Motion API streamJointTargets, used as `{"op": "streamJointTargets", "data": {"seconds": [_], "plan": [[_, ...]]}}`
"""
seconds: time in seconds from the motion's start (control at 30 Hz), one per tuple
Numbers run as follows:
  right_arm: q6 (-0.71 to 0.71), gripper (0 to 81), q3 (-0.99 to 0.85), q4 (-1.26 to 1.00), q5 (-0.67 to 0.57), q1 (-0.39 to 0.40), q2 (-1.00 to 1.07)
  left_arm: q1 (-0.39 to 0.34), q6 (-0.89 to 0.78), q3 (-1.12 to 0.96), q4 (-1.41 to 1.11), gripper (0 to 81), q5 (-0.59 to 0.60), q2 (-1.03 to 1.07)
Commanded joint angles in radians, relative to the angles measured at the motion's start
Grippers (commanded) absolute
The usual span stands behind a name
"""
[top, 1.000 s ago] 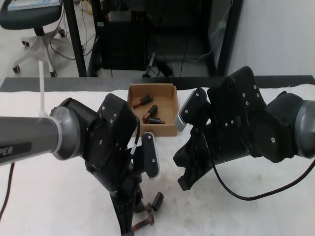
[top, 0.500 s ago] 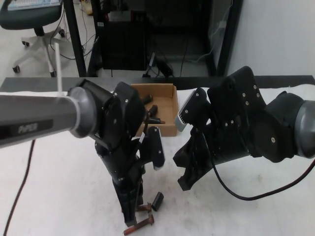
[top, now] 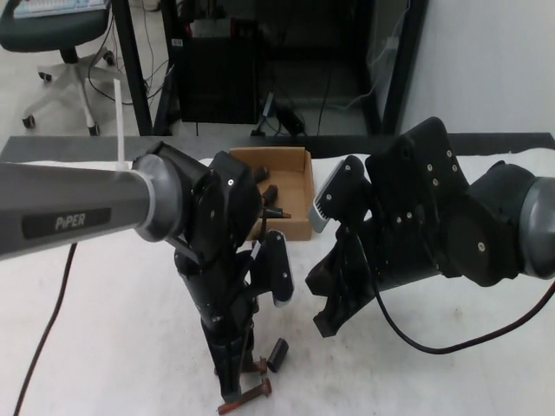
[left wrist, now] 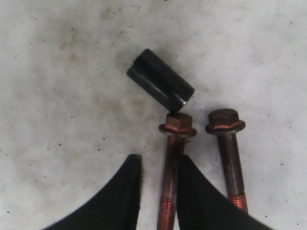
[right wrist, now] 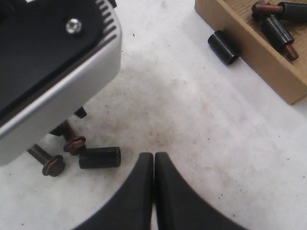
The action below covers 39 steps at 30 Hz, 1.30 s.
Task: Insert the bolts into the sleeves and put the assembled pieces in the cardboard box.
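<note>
A black sleeve (left wrist: 160,86) lies on the white bench, touching the head of a copper bolt (left wrist: 177,125). A second bolt (left wrist: 228,143) lies beside it. My left gripper (left wrist: 158,160) is open, low over the bench. Its fingers straddle the first bolt's shaft, with a gap on one side. In the high view the left gripper (top: 230,386) points down at the bolts (top: 247,394) and the sleeve (top: 277,354). My right gripper (right wrist: 154,155) is shut on nothing, above bare bench near that sleeve (right wrist: 100,157). The cardboard box (top: 299,227) holds assembled pieces (right wrist: 276,28).
Another loose sleeve (right wrist: 223,47) lies just outside the box wall (right wrist: 249,52). The left arm's wrist housing (right wrist: 48,72) hangs close to the right gripper. The bench's far edge meets a dark rack and an office chair (top: 52,35) behind.
The left arm has swung rightward and stands more upright over the bolts. Its gripper stays down at them. The right arm has not moved.
</note>
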Motion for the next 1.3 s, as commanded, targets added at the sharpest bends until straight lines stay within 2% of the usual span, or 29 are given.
{"op": "streamJointTargets", "data": {"seconds": [0.0, 0.2, 1.27], "plan": [[-0.004, 0.8, -0.006, 0.003, -0.002, 0.000, -0.006, -0.017, 0.008, -0.010, 0.011, 23.6, 0.007, 0.005], [-0.004, 0.8, -0.006, 0.003, -0.002, 0.000, -0.006, -0.042, 0.015, -0.010, 0.005, 23.6, -0.003, 0.005], [-0.004, 0.8, -0.006, 0.003, -0.002, 0.000, -0.006, -0.041, 0.022, -0.010, -0.057, 23.6, -0.053, 0.105]]}}
